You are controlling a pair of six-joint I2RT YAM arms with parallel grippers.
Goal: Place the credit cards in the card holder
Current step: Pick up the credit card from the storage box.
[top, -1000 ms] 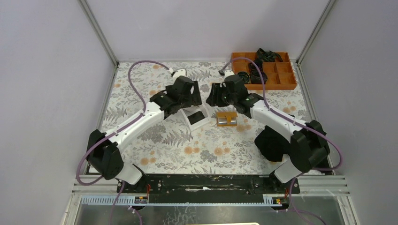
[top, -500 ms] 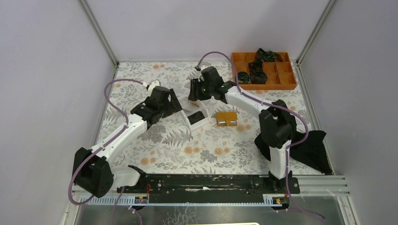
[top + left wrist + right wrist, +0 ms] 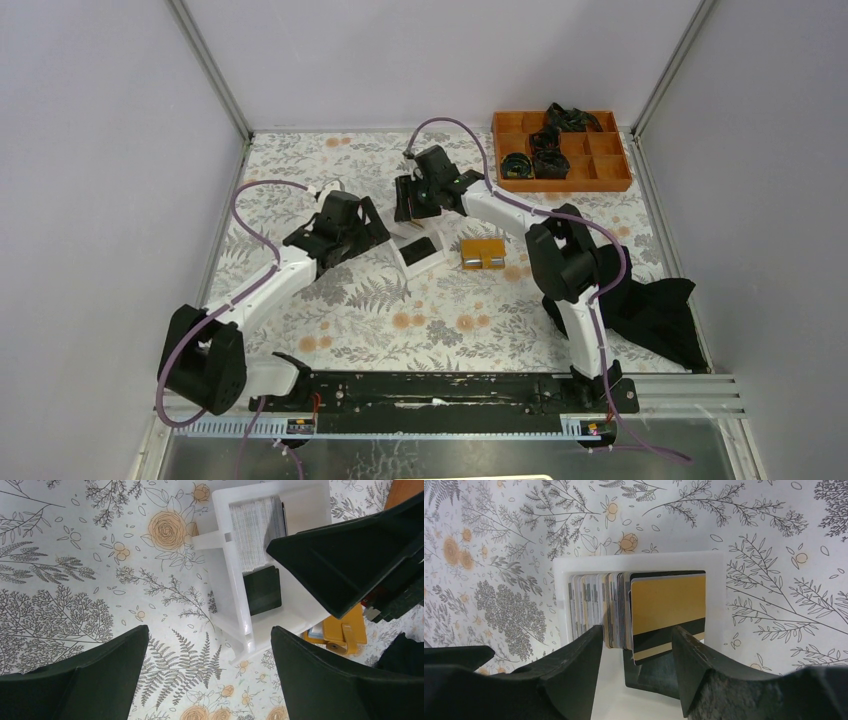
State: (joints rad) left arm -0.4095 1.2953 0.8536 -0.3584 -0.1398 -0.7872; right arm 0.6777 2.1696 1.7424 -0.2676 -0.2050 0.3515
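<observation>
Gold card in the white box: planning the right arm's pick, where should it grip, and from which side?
Probably its top edge, from above: the gold card stands on edge, last in a packed row, and the white box walls in its other edges.

Seen from above, the right gripper [image 3: 410, 208] covers the far end of the white box [image 3: 436, 258]. In its wrist view, its fingers [image 3: 574, 670] hide the lower edges of the credit cards [image 3: 596, 605]. The card holder [image 3: 345, 630] sits partly behind dark gripper parts.
</observation>
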